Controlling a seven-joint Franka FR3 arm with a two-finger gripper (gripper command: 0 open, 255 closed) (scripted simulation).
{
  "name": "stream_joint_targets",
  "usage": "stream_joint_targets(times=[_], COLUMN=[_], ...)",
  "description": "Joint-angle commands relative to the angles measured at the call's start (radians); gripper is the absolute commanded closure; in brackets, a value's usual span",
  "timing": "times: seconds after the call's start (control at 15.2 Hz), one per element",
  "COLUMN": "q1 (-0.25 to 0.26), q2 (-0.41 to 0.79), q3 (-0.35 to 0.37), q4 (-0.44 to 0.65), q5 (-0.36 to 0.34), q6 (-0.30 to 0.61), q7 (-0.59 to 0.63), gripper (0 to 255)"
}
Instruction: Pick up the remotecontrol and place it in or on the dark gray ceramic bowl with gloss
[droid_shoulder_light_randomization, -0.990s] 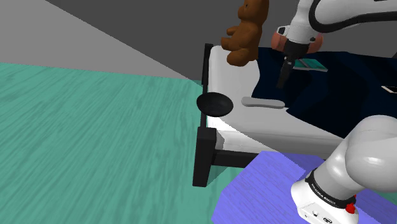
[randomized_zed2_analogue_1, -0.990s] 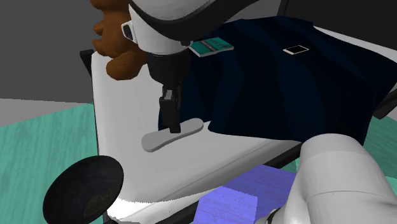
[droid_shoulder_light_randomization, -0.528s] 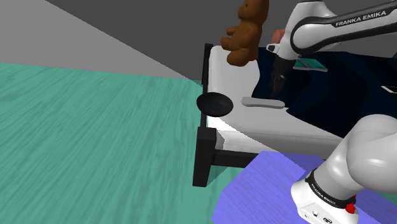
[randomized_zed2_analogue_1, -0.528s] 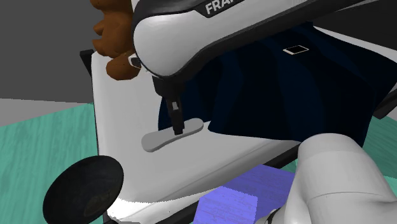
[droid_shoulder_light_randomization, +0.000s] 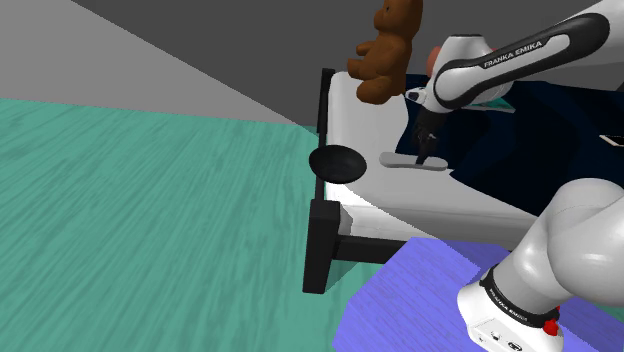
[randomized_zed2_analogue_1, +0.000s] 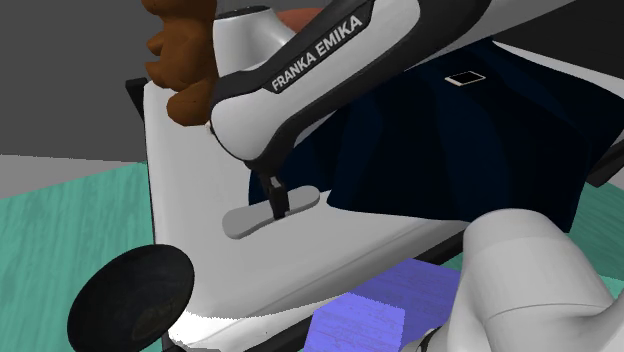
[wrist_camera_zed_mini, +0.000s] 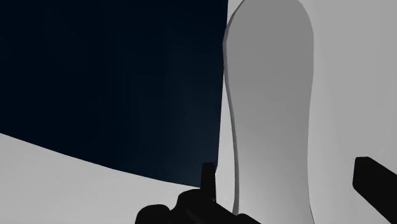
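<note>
White bed sheet (droid_shoulder_light_randomization: 450, 200) carries the grey remote (wrist_camera_zed_mini: 270, 95), flat beside the navy blanket (wrist_camera_zed_mini: 95, 76). My gripper (wrist_camera_zed_mini: 287, 168) straddles it, spread wide and clear of its edges. I'd sink lower, stay centred across its width, then squeeze before lifting toward the dark bowl (droid_shoulder_light_randomization: 336, 163) on the shoulder view's left

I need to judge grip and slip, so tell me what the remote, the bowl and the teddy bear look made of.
The remote is a plain matt light grey slab with no buttons drawn, so its material stays open. The bowl is near-black with a faint speckled sheen, possibly glazed ceramic. The teddy bear is brown, rounded and matt, likely plush.
</note>
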Motion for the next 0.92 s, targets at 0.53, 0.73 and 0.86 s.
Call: stream_joint_targets(times=[0.53,0.73,0.86], q1=[0.012,0.012,0.012], q2=[0.057,0.057,0.057], q3=[-0.023,-0.023,-0.023], q4=[-0.024,-0.024,-0.024], q5=[0.018,0.018,0.018], q6=[0.079,0.079,0.079], q7=[-0.022,-0.022,-0.022], gripper=[0,255,255])
